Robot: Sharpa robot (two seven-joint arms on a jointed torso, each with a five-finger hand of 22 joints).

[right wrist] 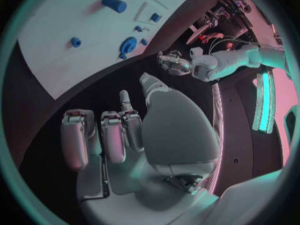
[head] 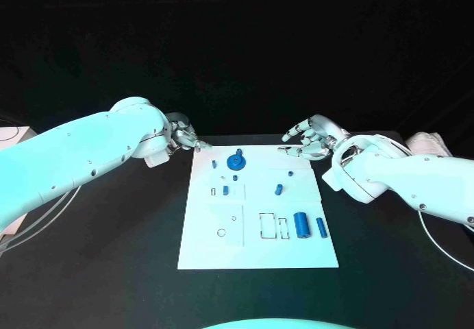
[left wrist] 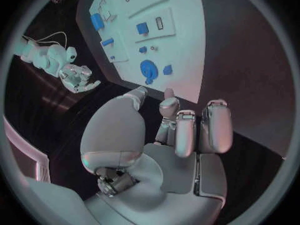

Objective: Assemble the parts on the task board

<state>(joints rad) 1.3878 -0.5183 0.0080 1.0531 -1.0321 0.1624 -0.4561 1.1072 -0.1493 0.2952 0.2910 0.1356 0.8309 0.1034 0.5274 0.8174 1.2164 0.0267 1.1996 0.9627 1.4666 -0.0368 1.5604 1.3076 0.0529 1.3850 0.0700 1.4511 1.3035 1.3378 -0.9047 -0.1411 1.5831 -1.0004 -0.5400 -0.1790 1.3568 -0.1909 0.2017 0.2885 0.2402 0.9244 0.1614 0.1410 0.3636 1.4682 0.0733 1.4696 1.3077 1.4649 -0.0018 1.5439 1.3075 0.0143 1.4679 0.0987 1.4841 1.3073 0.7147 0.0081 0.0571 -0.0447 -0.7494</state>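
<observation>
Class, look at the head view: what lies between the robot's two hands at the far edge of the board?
Between the left hand and the right hand lies the board's white far edge; the round blue part sits nearer, on the board.

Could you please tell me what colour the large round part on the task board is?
Blue; the large round part shows best in the head view.

A plain white rectangular task board (head: pixel 259 257) lies on a matte black surface (head: pixel 118 240). Small blue plastic parts (head: pixel 301 224) dot the board. Two glossy white arms end in silver hands.
</observation>
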